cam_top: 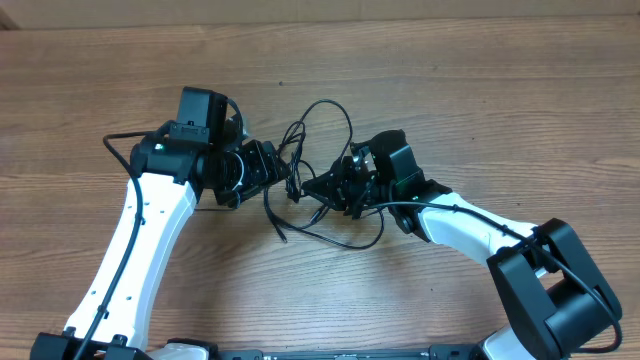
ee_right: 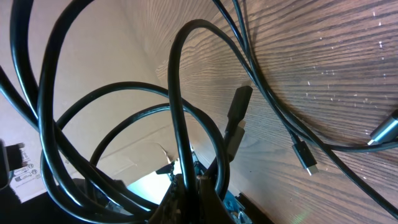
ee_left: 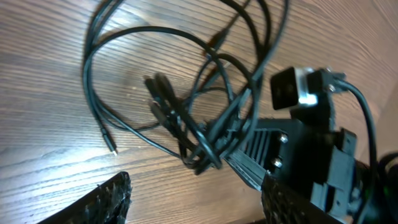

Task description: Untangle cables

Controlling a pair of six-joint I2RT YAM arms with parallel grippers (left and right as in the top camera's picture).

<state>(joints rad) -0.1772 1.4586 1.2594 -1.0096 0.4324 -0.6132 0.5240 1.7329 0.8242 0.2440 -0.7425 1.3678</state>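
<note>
The cables (cam_top: 296, 168) are thin black cords tangled in loose loops on the wooden table, between my two grippers. My right gripper (cam_top: 320, 187) is shut on a strand of the tangle; in the right wrist view its jaws (ee_right: 196, 190) pinch a cable (ee_right: 176, 93) that arches upward. My left gripper (cam_top: 270, 172) is open and empty just left of the tangle. In the left wrist view its fingers (ee_left: 199, 196) frame bare wood below the knot of cables (ee_left: 183, 127). A small plug end (ee_right: 305, 158) lies on the wood.
The wooden table (cam_top: 480, 90) extends all round. A loose cable loop reaches toward the back (cam_top: 330, 105) and another lies toward the front (cam_top: 345, 243). The right arm's wrist camera (ee_left: 292, 90) stands close to the knot. A thin jack tip (ee_left: 111, 144) lies at the left.
</note>
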